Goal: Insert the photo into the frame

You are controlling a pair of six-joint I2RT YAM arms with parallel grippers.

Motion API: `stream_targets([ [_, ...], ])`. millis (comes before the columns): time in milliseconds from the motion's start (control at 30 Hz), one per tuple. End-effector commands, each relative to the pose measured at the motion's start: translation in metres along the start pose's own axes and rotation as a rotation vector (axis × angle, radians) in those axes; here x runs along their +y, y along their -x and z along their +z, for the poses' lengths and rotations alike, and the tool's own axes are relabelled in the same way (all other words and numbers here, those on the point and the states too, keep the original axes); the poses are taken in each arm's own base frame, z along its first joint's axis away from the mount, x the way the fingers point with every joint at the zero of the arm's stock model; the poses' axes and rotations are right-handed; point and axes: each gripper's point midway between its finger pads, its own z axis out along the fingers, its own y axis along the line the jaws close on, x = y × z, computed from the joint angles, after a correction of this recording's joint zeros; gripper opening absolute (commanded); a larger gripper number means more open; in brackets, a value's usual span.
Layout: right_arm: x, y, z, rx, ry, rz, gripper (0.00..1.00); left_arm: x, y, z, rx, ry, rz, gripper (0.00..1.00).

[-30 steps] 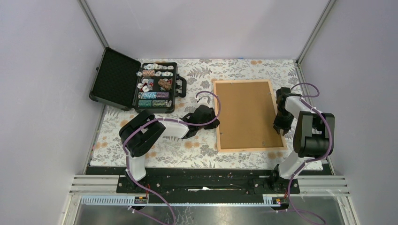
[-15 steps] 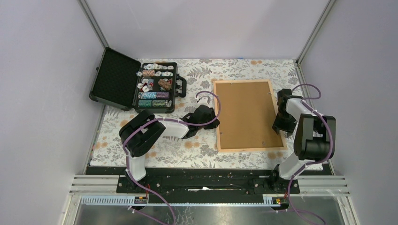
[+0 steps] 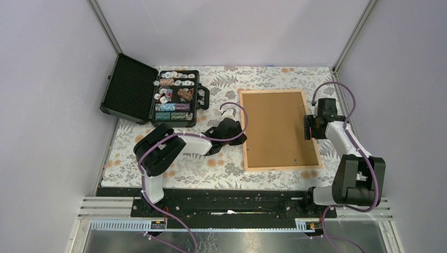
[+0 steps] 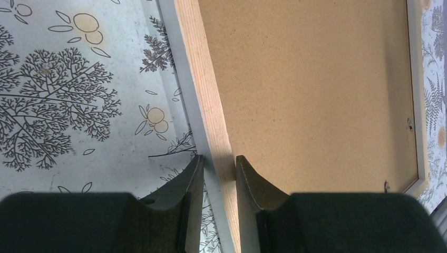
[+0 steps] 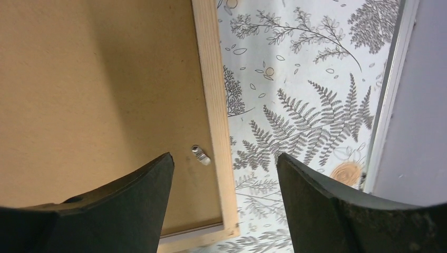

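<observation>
The light-wood frame (image 3: 282, 167) lies face down on the floral table, right of centre. A plain brown backing board (image 3: 278, 129) fills it. The photo is not in view. My left gripper (image 3: 241, 138) is shut on the frame's left rail (image 4: 203, 89); one finger is outside the rail and the other is on the backing board (image 4: 316, 79). My right gripper (image 3: 311, 128) is open and empty above the frame's right rail (image 5: 211, 79), the rail between its fingers. A small metal tab (image 5: 201, 155) sits on the board just inside that rail.
An open black case of poker chips (image 3: 176, 97) stands at the back left, its lid (image 3: 128, 88) laid open to the left. The table's right edge and the enclosure wall (image 5: 390, 95) lie close beside the right gripper.
My right gripper has moved from the frame's lower right edge up along the right rail, and its arm has swung outward toward me. The left arm and the frame have not moved.
</observation>
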Motion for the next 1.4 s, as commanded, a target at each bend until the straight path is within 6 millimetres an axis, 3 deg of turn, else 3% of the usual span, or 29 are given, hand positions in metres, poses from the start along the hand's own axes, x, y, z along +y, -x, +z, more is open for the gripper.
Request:
stream_targets([
  [0, -0.001, -0.019, 0.018, 0.078, 0.043, -0.275, 0.78, 0.056, -0.024, 0.004, 0.067, 0.164, 0.032, 0.0],
  [67, 0.003, -0.026, 0.024, 0.105, 0.071, -0.305, 0.76, 0.056, -0.024, 0.004, 0.066, 0.165, 0.031, 0.0],
  [200, -0.004, -0.035, 0.032, 0.14, 0.042, -0.338, 0.63, 0.057, -0.024, 0.005, 0.067, 0.168, 0.032, 0.0],
  [333, -0.012, -0.037, 0.034, 0.13, -0.007, -0.326, 0.57, 0.056, -0.024, 0.006, 0.069, 0.165, 0.032, 0.0],
  [767, -0.007, -0.044, 0.044, 0.142, -0.001, -0.295, 0.54, 0.058, -0.024, 0.005, 0.072, 0.163, 0.023, 0.0],
  [1033, -0.003, -0.061, 0.061, 0.154, 0.001, -0.282, 0.41, 0.06, -0.024, 0.004, 0.073, 0.161, 0.016, 0.0],
  [1267, -0.002, -0.05, 0.064, 0.082, -0.01, -0.276, 0.22, 0.059, -0.024, 0.005, 0.072, 0.158, 0.015, 0.0],
  [1367, 0.0, -0.047, 0.063, 0.087, 0.006, -0.27, 0.21, 0.059, -0.024, 0.005, 0.074, 0.157, 0.015, 0.0],
])
